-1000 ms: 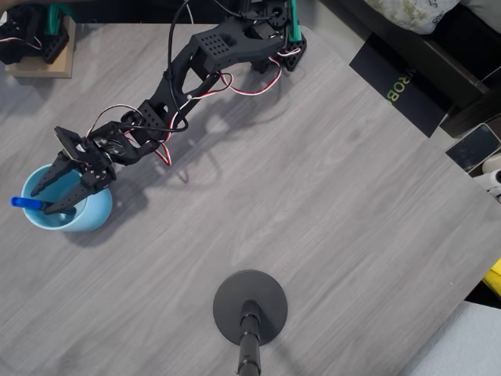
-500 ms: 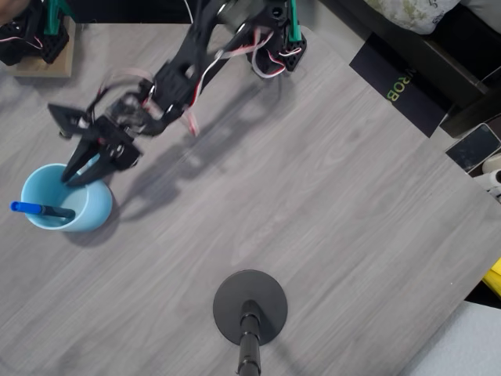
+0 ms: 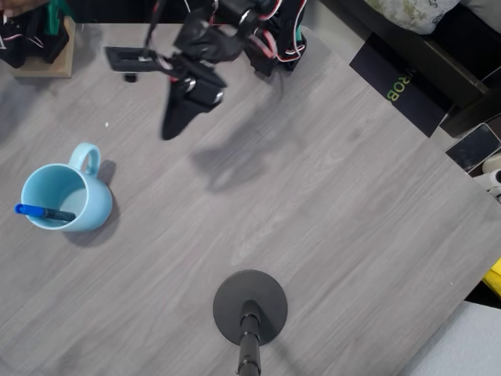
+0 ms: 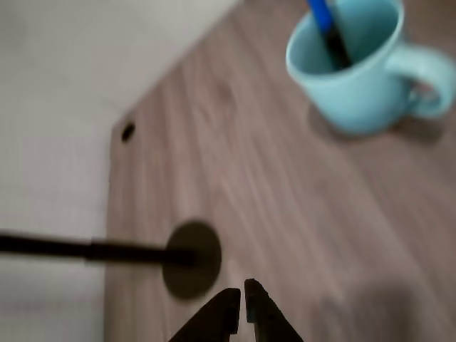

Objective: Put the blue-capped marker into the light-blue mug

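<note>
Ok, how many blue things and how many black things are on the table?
Blue: 2, the light-blue mug and the blue-capped marker standing in it.
Black: 1, the round stand base.
Total: 3

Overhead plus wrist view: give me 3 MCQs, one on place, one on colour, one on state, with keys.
1. Where is the blue-capped marker?
A. flat on the table
B. inside the light-blue mug
C. between the jaws

2. What colour is the round stand base?
A. black
B. white
C. light blue

3. How do the jaws of the gripper stand?
A. wide open
B. shut on the marker
C. shut, holding nothing

Key: 1 B, the marker leans in the mug with its cap over the rim. 2 A, the disc is dark in both views. 3 C, in the wrist view the tips meet with nothing between them.
</note>
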Controlling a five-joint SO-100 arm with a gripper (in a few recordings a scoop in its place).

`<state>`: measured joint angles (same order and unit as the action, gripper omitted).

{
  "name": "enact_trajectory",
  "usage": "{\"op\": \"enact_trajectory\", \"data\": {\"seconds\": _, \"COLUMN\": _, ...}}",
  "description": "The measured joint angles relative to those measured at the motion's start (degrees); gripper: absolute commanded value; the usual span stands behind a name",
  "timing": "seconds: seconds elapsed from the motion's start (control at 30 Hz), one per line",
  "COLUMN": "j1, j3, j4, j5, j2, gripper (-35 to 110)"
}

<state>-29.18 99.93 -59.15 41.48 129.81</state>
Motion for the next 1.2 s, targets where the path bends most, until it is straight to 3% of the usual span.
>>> {"op": "enact_trajectory", "data": {"seconds": 0.33, "j1": 13.5, "j3": 17.6, "j4": -3.2, "j5": -18.4, "j2": 13.5, "gripper": 0}}
{"op": "enact_trajectory", "data": {"seconds": 0.63, "j1": 17.9, "j3": 31.6, "j4": -4.2, "j5": -21.3, "j2": 24.4, "gripper": 0}}
{"op": "enact_trajectory", "data": {"seconds": 1.2, "j1": 25.7, "j3": 70.9, "j4": 9.8, "j5": -26.2, "j2": 49.7, "gripper": 0}}
